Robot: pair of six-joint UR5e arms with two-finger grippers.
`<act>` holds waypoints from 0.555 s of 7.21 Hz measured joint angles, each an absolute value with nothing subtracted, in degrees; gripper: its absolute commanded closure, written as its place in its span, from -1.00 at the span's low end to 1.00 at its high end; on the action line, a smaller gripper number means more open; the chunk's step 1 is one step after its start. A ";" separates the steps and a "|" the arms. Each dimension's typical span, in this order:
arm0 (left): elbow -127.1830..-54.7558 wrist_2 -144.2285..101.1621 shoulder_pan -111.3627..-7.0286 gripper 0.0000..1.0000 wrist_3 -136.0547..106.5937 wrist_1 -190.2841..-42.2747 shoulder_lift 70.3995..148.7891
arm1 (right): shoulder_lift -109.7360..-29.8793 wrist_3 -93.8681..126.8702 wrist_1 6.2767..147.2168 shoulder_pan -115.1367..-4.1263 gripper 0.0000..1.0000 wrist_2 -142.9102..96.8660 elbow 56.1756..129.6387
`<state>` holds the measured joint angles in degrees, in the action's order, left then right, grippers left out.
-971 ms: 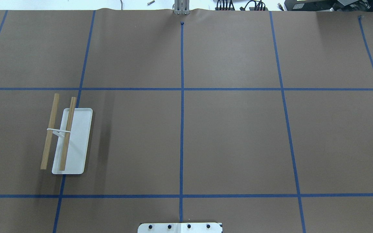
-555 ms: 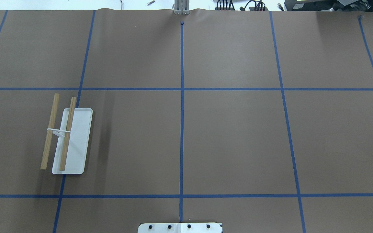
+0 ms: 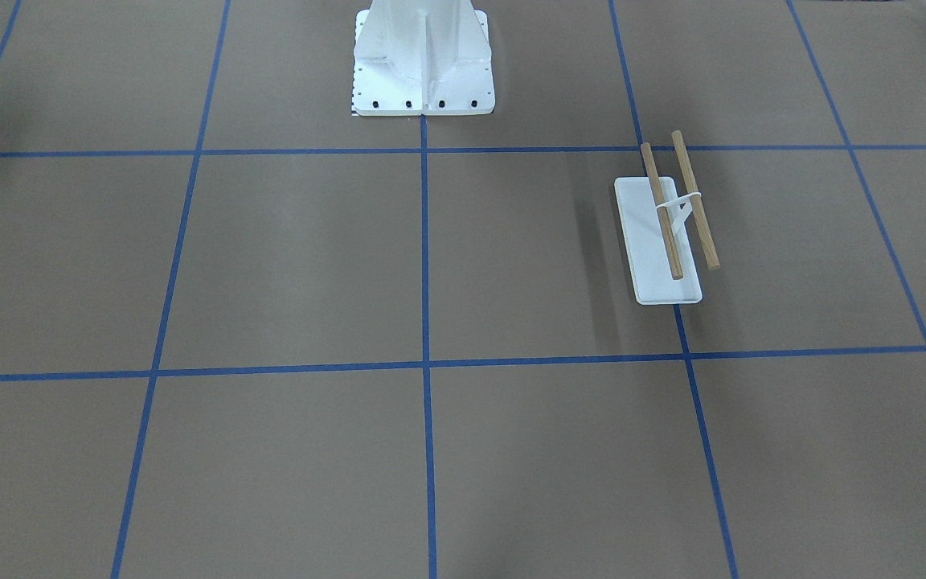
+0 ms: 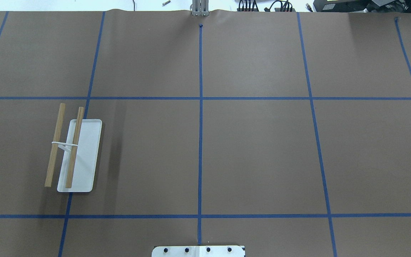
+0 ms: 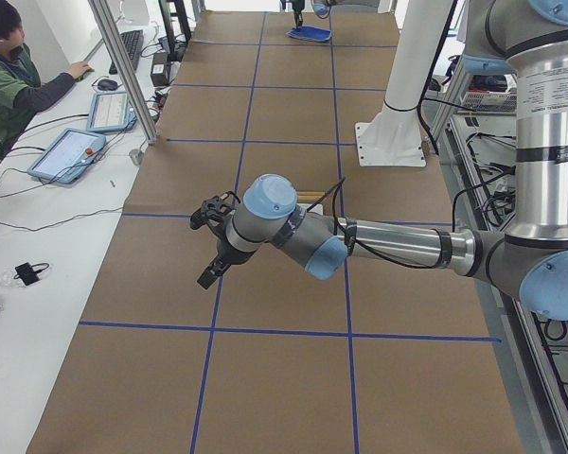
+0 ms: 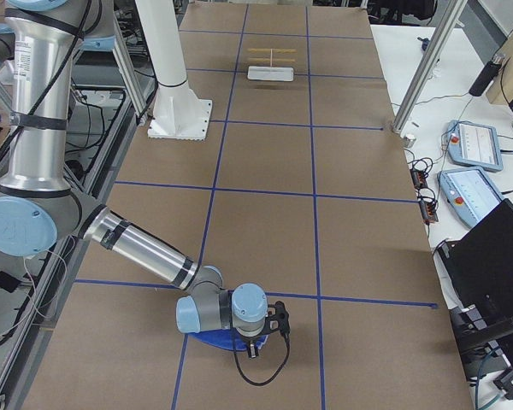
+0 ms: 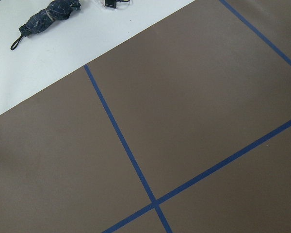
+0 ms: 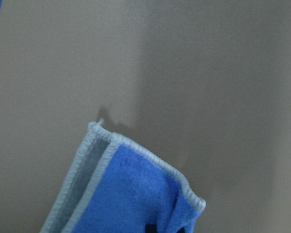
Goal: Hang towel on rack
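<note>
The rack (image 4: pixel 86 157) stands on the brown table's left half, with a white base and two wooden rods above it. It also shows in the front-facing view (image 3: pixel 656 249) and, far off, in the right exterior view (image 6: pixel 271 73). The blue towel (image 6: pixel 209 340) lies on the table at the robot's far right end. Its grey-edged corner fills the bottom of the right wrist view (image 8: pixel 131 194). My right gripper (image 6: pixel 252 346) is down at the towel; it is closing. My left gripper (image 5: pixel 208 277) hovers over bare table; I cannot tell its state.
The white bolted pedestal (image 3: pixel 423 64) stands at the robot's edge of the table. Blue tape lines grid the brown surface. A folded dark umbrella (image 7: pixel 48 17) lies on the white bench along the far edge, opposite the robot. An operator (image 5: pixel 9 76) sits there by tablets.
</note>
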<state>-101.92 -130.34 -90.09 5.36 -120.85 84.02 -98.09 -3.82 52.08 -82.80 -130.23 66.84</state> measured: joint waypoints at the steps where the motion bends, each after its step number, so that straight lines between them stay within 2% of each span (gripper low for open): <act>1: -101.89 -130.36 -90.09 -0.98 5.36 -120.85 84.02 | -97.84 -3.84 52.19 -82.81 1.00 -130.64 67.79; 4: -101.83 -130.52 -90.04 -0.97 5.44 -120.72 84.03 | -97.44 -3.86 52.61 -83.00 1.00 -133.39 74.67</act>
<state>-101.83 -130.52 -90.04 5.44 -120.72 84.03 -97.44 -3.86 52.61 -83.00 -133.39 74.67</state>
